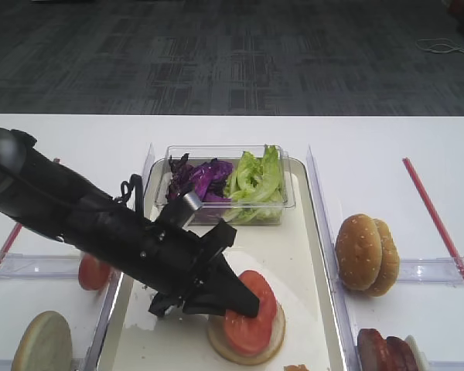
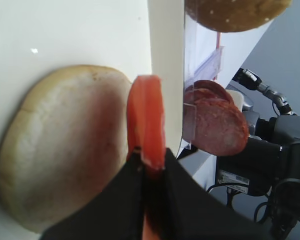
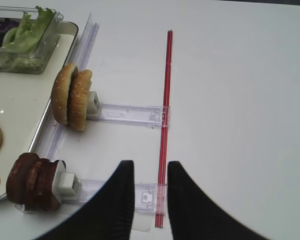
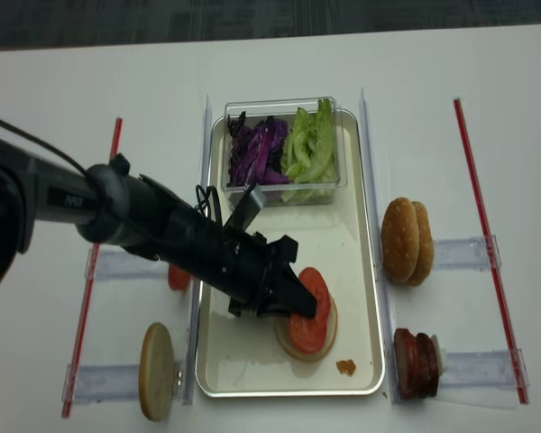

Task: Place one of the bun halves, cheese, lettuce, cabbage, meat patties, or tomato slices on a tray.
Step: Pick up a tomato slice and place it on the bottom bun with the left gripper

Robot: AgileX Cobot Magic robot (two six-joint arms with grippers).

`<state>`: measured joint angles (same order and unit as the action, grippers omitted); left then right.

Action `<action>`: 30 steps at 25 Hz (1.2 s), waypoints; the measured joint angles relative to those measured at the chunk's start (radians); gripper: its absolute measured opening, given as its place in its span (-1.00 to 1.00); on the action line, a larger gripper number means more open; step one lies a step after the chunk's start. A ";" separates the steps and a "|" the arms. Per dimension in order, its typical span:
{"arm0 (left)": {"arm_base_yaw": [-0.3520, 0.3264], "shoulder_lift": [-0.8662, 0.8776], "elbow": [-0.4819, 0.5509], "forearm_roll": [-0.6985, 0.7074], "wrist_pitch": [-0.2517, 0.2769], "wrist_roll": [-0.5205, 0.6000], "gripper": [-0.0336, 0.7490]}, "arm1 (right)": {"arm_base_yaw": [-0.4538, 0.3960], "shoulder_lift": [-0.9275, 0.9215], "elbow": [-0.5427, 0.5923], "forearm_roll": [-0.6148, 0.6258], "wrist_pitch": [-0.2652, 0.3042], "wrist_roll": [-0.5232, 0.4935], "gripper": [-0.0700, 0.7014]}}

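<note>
My left gripper (image 2: 151, 157) is shut on the edge of a red tomato slice (image 2: 146, 117). It holds the slice tilted over a pale bun half (image 2: 65, 150) that lies cut face up on the cream tray (image 1: 305, 255). From above, the tomato slice (image 4: 311, 311) covers most of the bun half (image 4: 317, 347); I cannot tell whether they touch. My right gripper (image 3: 150, 172) is open with nothing between its fingers, and hovers over the white table beside the tray.
A clear box holds purple cabbage (image 1: 205, 179) and lettuce (image 1: 255, 179) at the tray's far end. Sesame buns (image 1: 367, 253) and meat patties (image 1: 383, 352) stand in holders on the right. More tomato slices (image 1: 93, 272) and a bun half (image 1: 42, 344) stand on the left. Red strips (image 3: 165, 125) lie on the table.
</note>
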<state>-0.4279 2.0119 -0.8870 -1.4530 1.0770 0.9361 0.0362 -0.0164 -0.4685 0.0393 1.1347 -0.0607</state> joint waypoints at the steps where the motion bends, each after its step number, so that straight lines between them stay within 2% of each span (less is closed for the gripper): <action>1: 0.000 0.005 0.000 -0.007 0.000 0.000 -0.85 | 0.000 0.000 0.000 0.000 0.000 0.000 -0.30; 16: -0.008 0.009 -0.002 -0.017 -0.035 -0.005 -0.84 | 0.000 0.000 0.000 0.000 0.000 0.000 -0.30; 25: -0.008 0.009 -0.020 -0.008 -0.035 -0.045 -0.46 | 0.000 0.000 0.000 0.000 0.000 -0.002 -0.30; 30: -0.008 0.009 -0.043 0.034 -0.035 -0.107 -0.38 | 0.000 0.000 0.000 0.000 0.000 -0.002 -0.30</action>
<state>-0.4359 2.0208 -0.9295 -1.4190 1.0416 0.8295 0.0362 -0.0164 -0.4685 0.0393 1.1347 -0.0628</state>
